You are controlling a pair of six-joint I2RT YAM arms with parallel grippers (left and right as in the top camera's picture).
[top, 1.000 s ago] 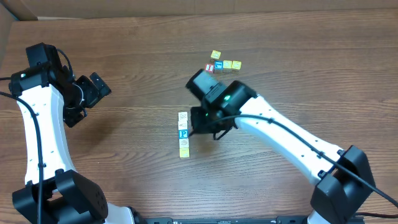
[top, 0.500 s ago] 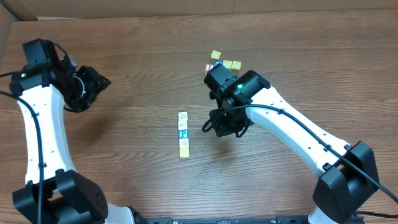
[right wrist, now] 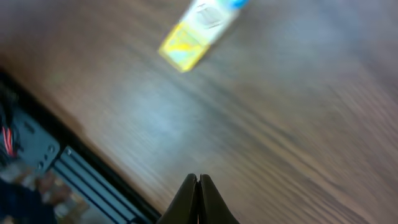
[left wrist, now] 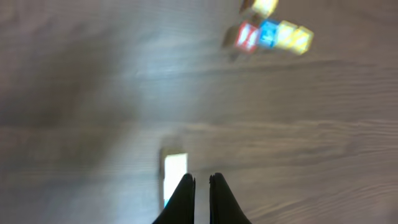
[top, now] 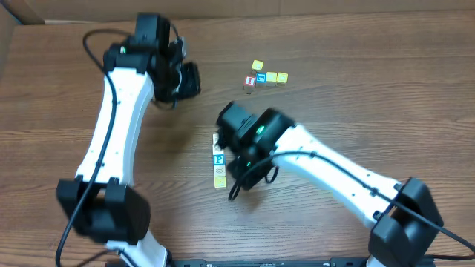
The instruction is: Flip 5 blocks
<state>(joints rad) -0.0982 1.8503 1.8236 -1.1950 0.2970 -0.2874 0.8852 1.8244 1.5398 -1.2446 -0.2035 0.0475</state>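
Wooden blocks in a column on the surface, none gripped.
The left gripper hung well apart from them, jaws pinched together on nothing; the right gripper, likewise closed and empty, hovered just beside the column. The task seemed between grasps: the next move called for opening one gripper, straddling a single block and tipping it without nudging its neighbours.
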